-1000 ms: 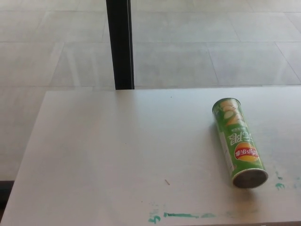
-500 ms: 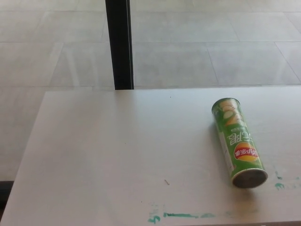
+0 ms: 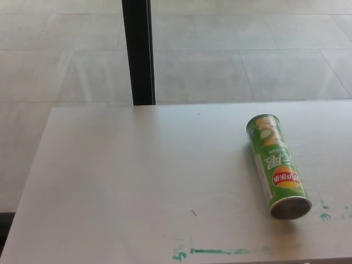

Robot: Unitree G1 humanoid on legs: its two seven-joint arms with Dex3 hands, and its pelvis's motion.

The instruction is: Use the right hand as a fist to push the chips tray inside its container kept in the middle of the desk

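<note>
From my seat, starting at the left, I see only bare white desk [image 3: 121, 165], with the black post [image 3: 137, 52] rising behind its far edge and the tiled floor [image 3: 236, 60] beyond. Along the near edge runs a smear of green marks [image 3: 212, 252], and a small dark speck [image 3: 193, 212] lies just above them. Further right lies the green chips container [image 3: 276, 165], on its side, not in the middle of the desk but toward its right, its grey round end [image 3: 291, 208] facing me near the front edge. I can't make out any tray sticking out of it. Neither of my hands shows anywhere, so I cannot tell how their fingers stand. I judge the task not yet begun: the approach is the step in hand. Next I'd bring the right hand in from the right, curl it into a fist, line it up with an end of the container, and push along its length without rolling it
</note>
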